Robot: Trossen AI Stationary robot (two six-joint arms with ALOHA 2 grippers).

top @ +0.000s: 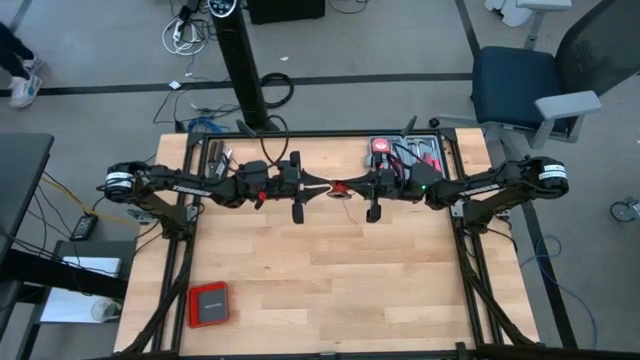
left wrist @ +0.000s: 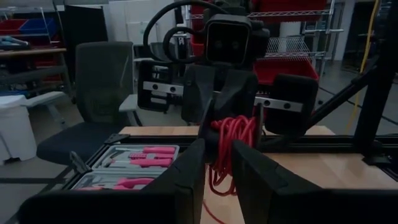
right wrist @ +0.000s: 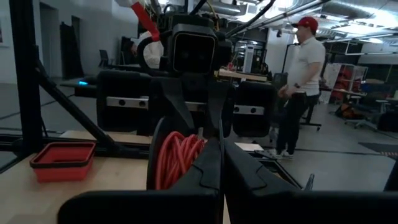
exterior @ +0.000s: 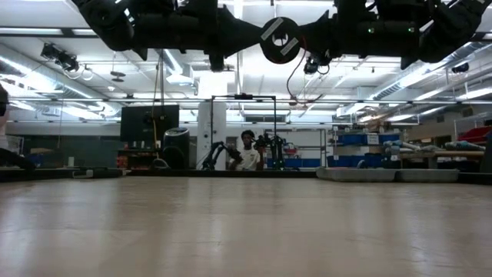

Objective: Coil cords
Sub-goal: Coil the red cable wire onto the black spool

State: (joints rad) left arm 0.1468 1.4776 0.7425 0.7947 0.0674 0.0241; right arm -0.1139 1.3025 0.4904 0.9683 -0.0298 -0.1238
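Above the worktop [top: 330, 270], the cord [top: 338, 188] hung light and limp; left pincer [top: 318, 185] stood part open at its coil, right pincer [top: 350, 187] pinched shut on the strands.

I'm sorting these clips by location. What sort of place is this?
Probably a robotics lab or workshop: storage shelving with red bins, an office chair beside the wooden table, and a tool tray.

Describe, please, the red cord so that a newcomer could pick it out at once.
Look above the middle of the wooden table, where the two dark arms meet tip to tip. The cord hangs between the left claw and the right claw, off the table. It is a small bundle of very thin red loops, unlike the flat red box near the table's corner.
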